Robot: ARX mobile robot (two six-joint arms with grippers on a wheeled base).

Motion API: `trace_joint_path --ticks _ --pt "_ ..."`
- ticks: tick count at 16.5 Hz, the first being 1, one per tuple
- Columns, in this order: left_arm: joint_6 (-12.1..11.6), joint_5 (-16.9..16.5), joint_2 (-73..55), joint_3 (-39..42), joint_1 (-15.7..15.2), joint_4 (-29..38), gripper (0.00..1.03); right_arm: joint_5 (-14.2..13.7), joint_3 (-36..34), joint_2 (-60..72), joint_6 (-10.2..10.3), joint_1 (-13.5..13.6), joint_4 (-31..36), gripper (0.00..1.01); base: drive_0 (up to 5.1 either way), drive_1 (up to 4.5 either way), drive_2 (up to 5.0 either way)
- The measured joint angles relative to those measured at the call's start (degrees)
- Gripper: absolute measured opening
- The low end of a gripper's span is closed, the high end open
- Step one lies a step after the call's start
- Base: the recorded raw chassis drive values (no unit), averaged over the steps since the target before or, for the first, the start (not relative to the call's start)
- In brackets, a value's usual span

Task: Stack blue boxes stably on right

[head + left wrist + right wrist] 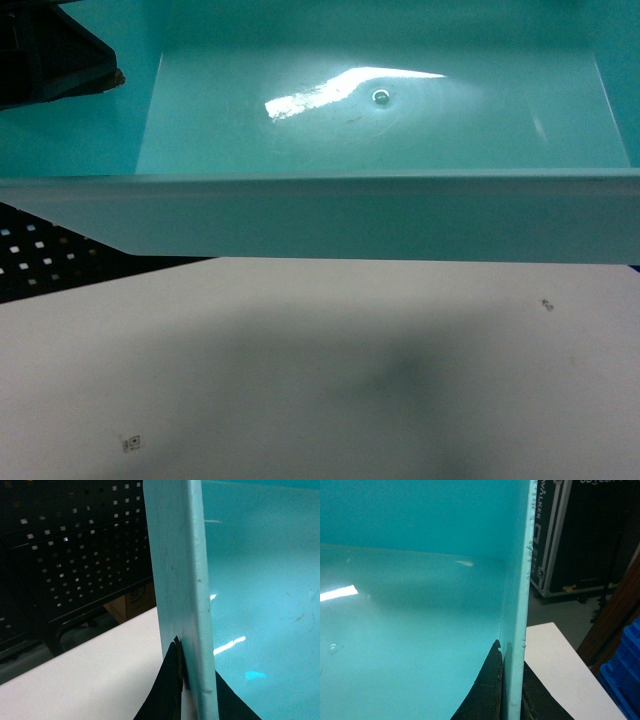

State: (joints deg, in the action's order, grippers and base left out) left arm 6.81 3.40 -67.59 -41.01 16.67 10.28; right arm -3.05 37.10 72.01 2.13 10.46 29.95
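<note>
One blue box [380,130], a glossy turquoise tub, is held up close to the head camera and fills the upper half of that view, its open inside facing me. My left gripper [197,680] is shut on the tub's left wall [182,580], one black finger outside and one inside. On the opposite wall [517,605] my right gripper [512,680] is clamped the same way. The tub's smooth inside [410,605] is bare. It hangs above the white table [320,380], touching nothing below.
A dark arm part [50,55] shows at the head view's top left. Left of the table stands a black perforated panel [75,555]. On the right are a dark blue crate [622,675], a brown post [615,615] and a black flight case [580,530].
</note>
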Motion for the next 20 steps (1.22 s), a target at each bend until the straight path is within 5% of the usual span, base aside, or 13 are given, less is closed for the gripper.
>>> trace_joint_path --ticks 20 --pt "0.0 0.0 0.0 0.0 0.0 0.0 0.02 0.0 0.0 0.0 0.0 0.0 0.0 0.02 -1.7 -1.70 -1.7"
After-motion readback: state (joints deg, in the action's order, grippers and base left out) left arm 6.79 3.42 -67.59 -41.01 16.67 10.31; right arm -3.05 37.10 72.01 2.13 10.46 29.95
